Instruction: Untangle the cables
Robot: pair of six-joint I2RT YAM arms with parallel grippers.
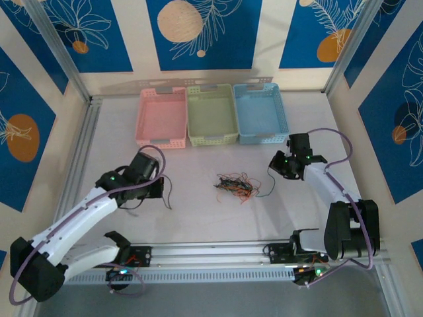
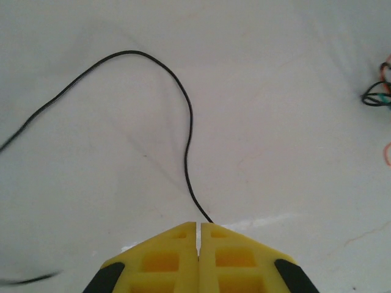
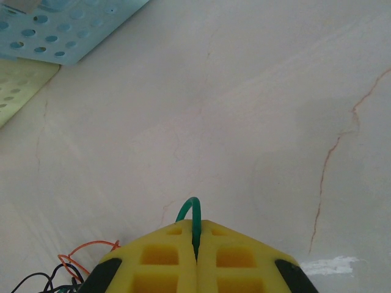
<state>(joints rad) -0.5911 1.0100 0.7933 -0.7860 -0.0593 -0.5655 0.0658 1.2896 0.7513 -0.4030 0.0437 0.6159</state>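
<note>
White marbled table [image 1: 198, 218], blue wall panels [image 1: 99, 33] (leaf and orange-circle prints), cream strips between, aluminium frame posts [image 1: 65, 59]

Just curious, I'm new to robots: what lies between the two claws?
The tangle of cables, on the table in the top view. The left gripper pinches a black wire, the right gripper a green wire.

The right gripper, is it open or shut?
Shut. In the right wrist view, the right gripper has its yellow fingers pressed together, pinching a green cable that loops out between them.
</note>
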